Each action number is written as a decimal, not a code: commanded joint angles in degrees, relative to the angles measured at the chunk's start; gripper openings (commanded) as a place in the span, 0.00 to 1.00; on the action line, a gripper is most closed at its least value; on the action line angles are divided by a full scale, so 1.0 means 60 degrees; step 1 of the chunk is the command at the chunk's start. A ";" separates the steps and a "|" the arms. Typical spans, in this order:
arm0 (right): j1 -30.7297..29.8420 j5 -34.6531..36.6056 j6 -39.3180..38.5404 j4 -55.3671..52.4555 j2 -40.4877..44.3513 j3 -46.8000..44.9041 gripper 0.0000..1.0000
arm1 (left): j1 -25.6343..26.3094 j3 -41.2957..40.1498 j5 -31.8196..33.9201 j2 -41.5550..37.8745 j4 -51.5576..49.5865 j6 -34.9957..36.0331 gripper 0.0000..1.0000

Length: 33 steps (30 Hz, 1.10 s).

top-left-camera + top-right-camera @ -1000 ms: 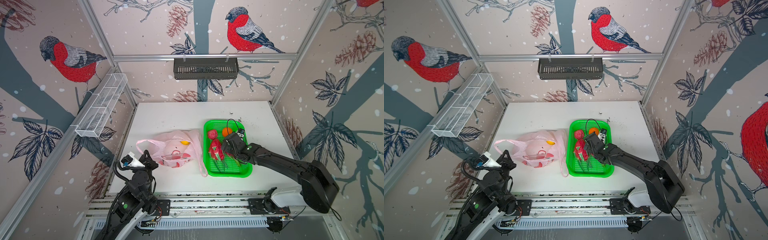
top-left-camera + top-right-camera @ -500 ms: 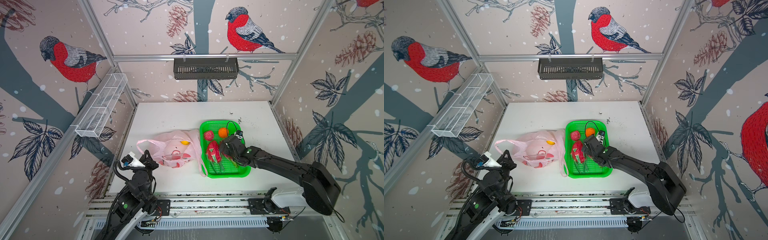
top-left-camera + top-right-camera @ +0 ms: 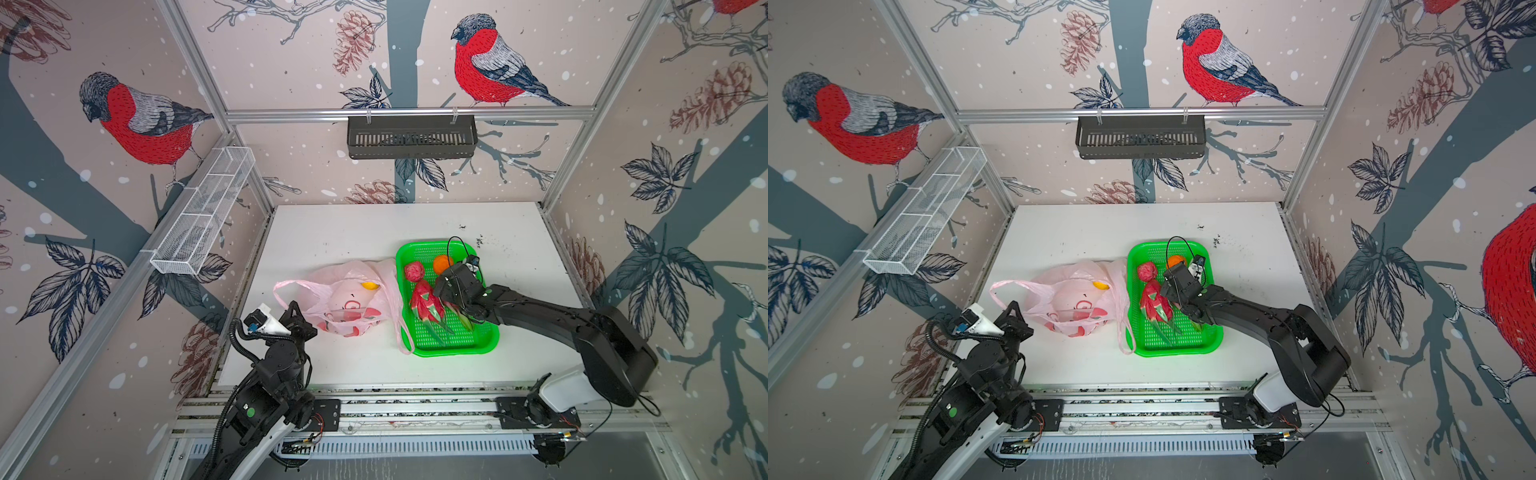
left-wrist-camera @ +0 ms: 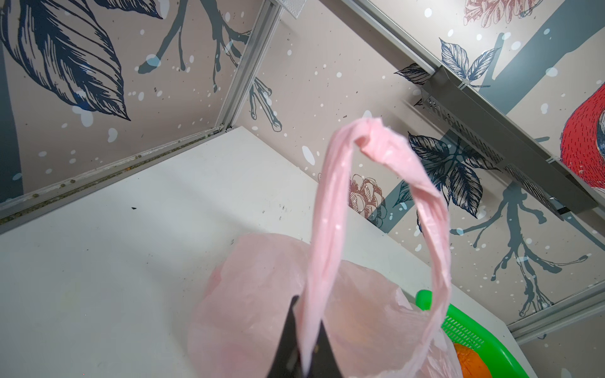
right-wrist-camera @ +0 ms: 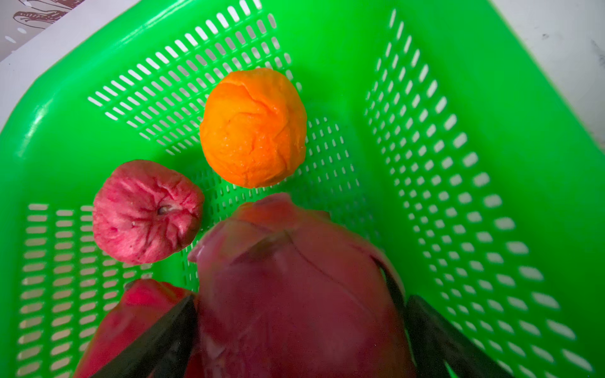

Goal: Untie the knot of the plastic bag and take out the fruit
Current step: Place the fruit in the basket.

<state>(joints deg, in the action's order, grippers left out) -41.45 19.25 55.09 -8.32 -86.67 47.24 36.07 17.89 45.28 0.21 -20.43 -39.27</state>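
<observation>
My left arm point(image 3: 282, 357) sits folded low at the near left corner of the table point(image 3: 357, 232), wrist aimed away from me at the bag point(image 3: 349, 299). The left gripper point(image 4: 307, 324) is clamped tight on one strand of a handle point(image 4: 330, 203). From the wrist view I see that loop rise out of the fingers and arch over.

My right arm point(image 3: 540, 309) reaches low from the near right into the basket point(image 3: 457, 353). The right gripper point(image 5: 301, 301) is spread wide, with a finger point(image 5: 160, 337) on each side of a dragon fruit point(image 5: 294, 278). I can't tell whether they press it.

The bag is thin pale pink film with red prints, slumped and crumpled just left of the basket, against its left rim. It lies crosswise on the table. One handle runs out left to my gripper, and the other handle point(image 3: 401, 332) trails down the basket's left side toward me. A yellow ball point(image 3: 369, 285) shows at the bag's far right part.

In the basket, the straddled fruit and a second dragon fruit point(image 3: 424, 301) lie side by side, with their long axes running near to far and their green tips toward me. Beyond them sit the red ball point(image 3: 414, 272) and the orange ball point(image 3: 441, 262), a little apart.
</observation>
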 commanded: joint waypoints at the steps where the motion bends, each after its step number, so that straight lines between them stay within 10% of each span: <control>1: 0.0023 -0.0306 -0.0341 0.0295 -0.0210 0.0131 0.99 | -0.0014 0.0078 0.0185 -0.0034 -0.0133 -0.0208 0.00; 23: -0.0223 0.0406 -0.1153 -0.1077 -0.0307 0.1197 0.99 | -0.0021 0.0138 0.0216 -0.0025 -0.0134 -0.0183 0.00; 33: -0.2047 0.1627 -0.2803 -0.1860 -0.0229 0.2951 0.98 | -0.0021 0.0243 0.0166 -0.0028 -0.0193 -0.0147 0.00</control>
<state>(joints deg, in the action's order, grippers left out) -50.85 24.51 43.42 -17.54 -87.72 61.73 36.07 18.76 45.28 0.19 -21.50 -40.01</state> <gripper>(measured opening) 0.991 0.048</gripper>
